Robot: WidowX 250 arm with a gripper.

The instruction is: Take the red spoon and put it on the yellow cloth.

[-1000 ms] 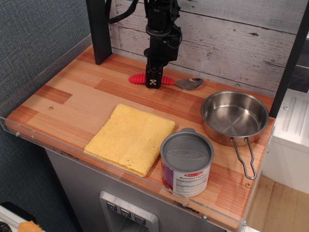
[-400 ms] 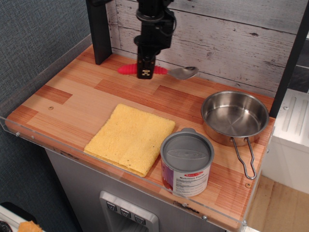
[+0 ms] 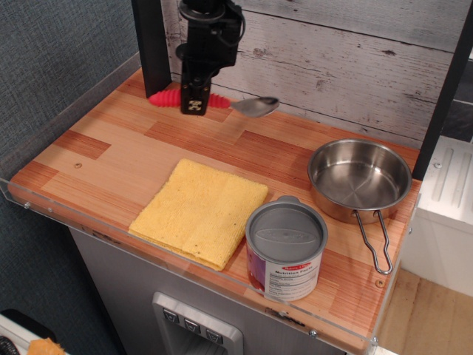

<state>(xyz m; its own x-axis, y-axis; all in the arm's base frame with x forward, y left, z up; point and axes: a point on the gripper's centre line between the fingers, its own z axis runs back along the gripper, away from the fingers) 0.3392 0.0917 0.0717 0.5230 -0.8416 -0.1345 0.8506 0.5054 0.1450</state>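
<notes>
My gripper (image 3: 194,103) is shut on the red spoon (image 3: 167,98) at the middle of its ribbed red handle. It holds the spoon level above the back left of the table, with the silver bowl (image 3: 254,106) pointing right. The yellow cloth (image 3: 199,211) lies flat at the front of the table, well below and in front of the gripper, with nothing on it.
A tin can (image 3: 285,251) with a grey lid stands at the front, touching the cloth's right edge. A steel pan (image 3: 358,179) with a wire handle sits at the right. A black post (image 3: 150,44) and the plank wall stand close behind the gripper.
The gripper has lifted the red spoon off the table and carried it to the left, about 60 pixels, and a little higher.
</notes>
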